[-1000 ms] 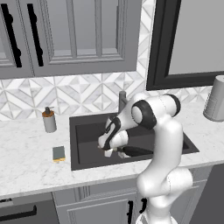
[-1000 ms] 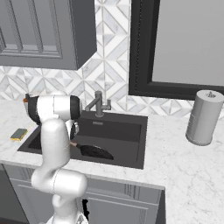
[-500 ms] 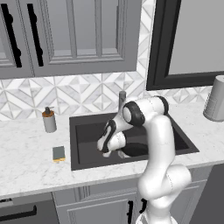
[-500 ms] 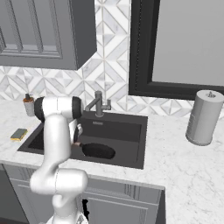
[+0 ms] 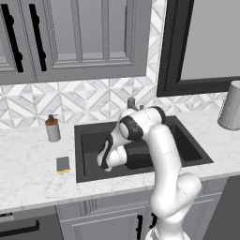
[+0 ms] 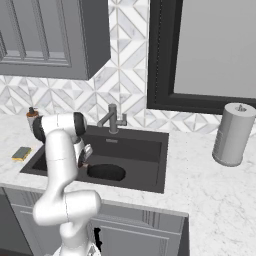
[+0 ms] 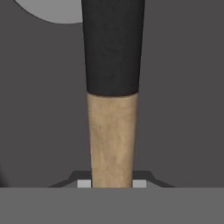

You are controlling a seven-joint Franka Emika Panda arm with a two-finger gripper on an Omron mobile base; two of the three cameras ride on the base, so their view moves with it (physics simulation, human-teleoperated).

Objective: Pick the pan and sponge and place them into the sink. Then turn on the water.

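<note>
Since the earlier frames I saw the arm's elbow swing left over the sink point(image 5: 89, 140); the sponge point(image 5: 63, 164) stayed on the counter point(image 5: 28, 173) left of the basin. My gripper point(image 7: 112, 183) was closed on the pan's point(image 6: 106, 172) wooden handle; the pan lay low in the sink. The arm hid most of the pan from the left; the fingers were barely visible by the handle.

Soap dispenser point(image 5: 52, 129) upright on white marble table point(image 5: 28, 168), near the patterned tile backsplash point(image 5: 89, 103). Grey paper-towel roll point(image 6: 232, 134) upright at far right. Grey cabinets point(image 5: 70, 37) overhead; dark-framed window point(image 6: 210, 50).
</note>
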